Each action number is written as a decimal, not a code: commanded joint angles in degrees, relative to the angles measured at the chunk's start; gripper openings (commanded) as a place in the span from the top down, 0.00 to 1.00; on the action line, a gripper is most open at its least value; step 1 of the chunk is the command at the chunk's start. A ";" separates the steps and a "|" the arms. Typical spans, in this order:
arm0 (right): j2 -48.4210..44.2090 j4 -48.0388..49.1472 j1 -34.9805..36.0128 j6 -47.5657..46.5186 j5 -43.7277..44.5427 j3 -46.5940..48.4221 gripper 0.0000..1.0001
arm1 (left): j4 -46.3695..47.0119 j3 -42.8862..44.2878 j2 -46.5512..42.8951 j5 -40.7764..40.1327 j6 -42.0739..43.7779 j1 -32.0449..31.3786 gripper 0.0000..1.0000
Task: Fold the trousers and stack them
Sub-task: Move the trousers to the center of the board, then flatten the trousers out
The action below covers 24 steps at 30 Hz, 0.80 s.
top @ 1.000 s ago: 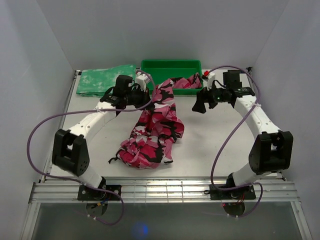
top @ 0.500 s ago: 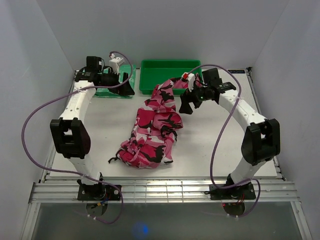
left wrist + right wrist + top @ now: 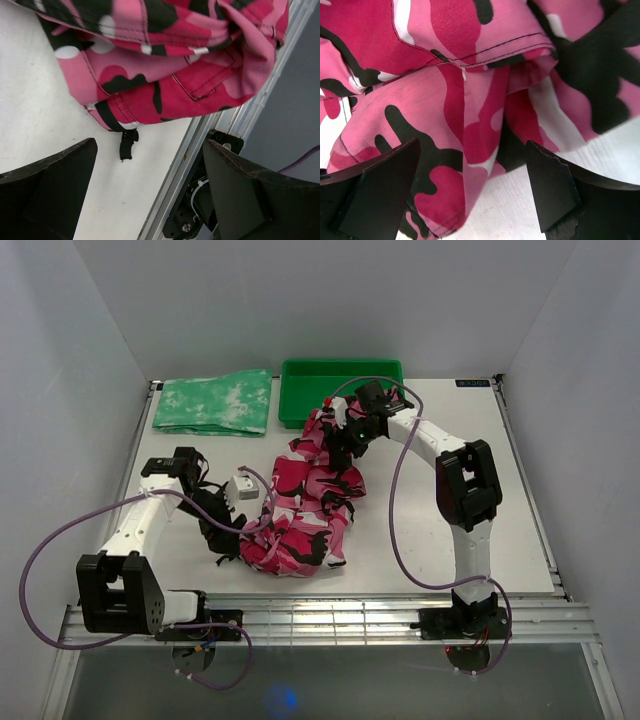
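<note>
Pink, white and black camouflage cloth trousers (image 3: 312,502) are lying bunched up mid white table (image 3: 435,533), far end just by the green plastic tray (image 3: 300,390). Left tool (image 3: 149,142) sits at the heap's near-left corner, fingers wide apart. Right tool (image 3: 472,144) (spread wide too) is over the far end, clamping nothing. Mottled green-and-white folded cloth (image 3: 213,402) lies at the far left.

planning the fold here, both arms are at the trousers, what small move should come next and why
Probably lower the right gripper and shut it on the trousers: its fingers stand open above a ridge of cloth. The left gripper is open too, but the trousers' edge lies ahead of it on the table, so it would have to advance first.
</note>
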 commanded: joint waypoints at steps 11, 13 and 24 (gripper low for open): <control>0.45 1.70 0.88 6.91 11.76 0.35 0.10 | 10.72 -14.88 -9.93 -1.26 8.46 -4.85 0.02; -0.60 3.10 0.35 13.05 12.83 0.09 0.10 | 13.35 -16.20 -10.72 -2.66 7.31 -5.47 0.02; 6.94 13.91 -2.20 34.08 7.12 3.33 0.10 | 16.09 -15.32 -11.96 -3.28 1.77 -6.00 0.02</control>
